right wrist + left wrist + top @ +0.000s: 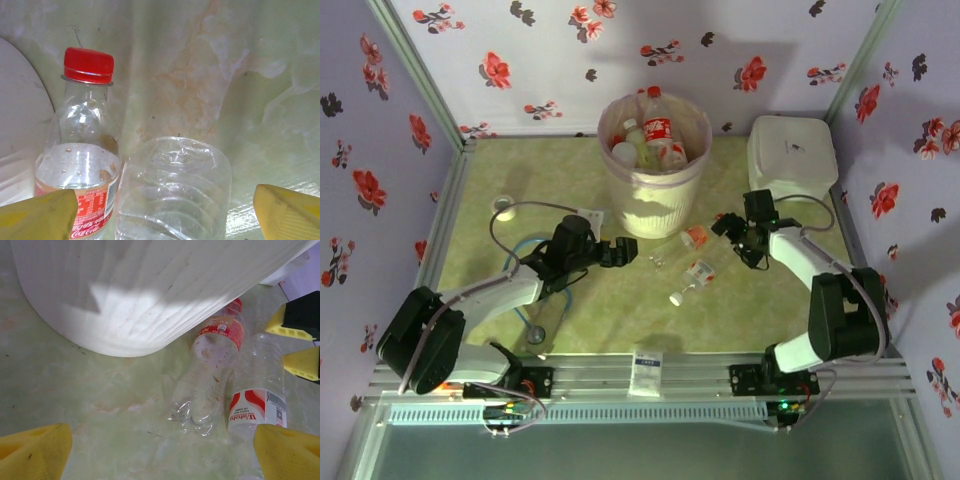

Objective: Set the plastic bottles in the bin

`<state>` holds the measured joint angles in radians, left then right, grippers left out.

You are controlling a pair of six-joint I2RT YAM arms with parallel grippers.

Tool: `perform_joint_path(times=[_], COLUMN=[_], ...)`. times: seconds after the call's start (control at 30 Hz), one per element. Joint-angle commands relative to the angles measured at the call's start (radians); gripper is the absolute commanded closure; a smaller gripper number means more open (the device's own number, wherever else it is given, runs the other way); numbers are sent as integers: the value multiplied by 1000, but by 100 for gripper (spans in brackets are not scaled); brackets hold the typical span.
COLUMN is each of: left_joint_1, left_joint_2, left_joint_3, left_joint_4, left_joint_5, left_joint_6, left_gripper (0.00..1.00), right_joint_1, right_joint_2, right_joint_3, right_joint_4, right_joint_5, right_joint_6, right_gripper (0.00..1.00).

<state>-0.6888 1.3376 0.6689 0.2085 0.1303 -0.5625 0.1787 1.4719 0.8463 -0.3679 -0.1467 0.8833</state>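
Nearest the overhead camera, a small blue-and-white packet point(647, 372) lies well in front of the bin point(655, 205), its print too small to read. Several bottles are already crammed in the bin, one red-labelled bottle point(658, 128) poking above the rim. Two more lie just in front of it: a red-capped bottle point(682, 246) and a white-capped bottle point(695, 275). On either side of that pair sit the left claw point(625, 250) and the right claw point(732, 228), likely lining up a pickup. From the left wrist, the left claw's yellow pads point(35, 452) stand wide apart, released and empty, with the bin wall just beyond; the white-capped bottle's label seems to read "Wahaha". From the right wrist, the right claw point(165, 215) is spread too, straddling only the white-capped bottle without gripping. The red-capped bottle, beside the bin, shows what looks like Coca-Cola script.
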Motion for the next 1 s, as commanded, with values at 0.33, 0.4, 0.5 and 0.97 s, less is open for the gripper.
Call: perform_joint_path(times=[0.33,0.4,0.5,0.97], left_joint_1=[6,6,6,-13], left_joint_2=[-75,-109,-152,-224], left_joint_3=[14,31,65,227], left_joint_4=[-66,-110,-175,-320], left_joint_5=[-22,-34,-48,310], left_joint_6=[33,47,76,240], left_gripper=[6,6,6,0], right_joint_1=[16,16,15,94], right_joint_2=[20,-7,-46,-283], right_joint_3=[-38,-33,-21,97], right_joint_4=[67,43,0,88], right_joint_5=[0,14,19,-264], right_joint_6=[29,15,-4,-232], right_gripper=[24,30,35,51])
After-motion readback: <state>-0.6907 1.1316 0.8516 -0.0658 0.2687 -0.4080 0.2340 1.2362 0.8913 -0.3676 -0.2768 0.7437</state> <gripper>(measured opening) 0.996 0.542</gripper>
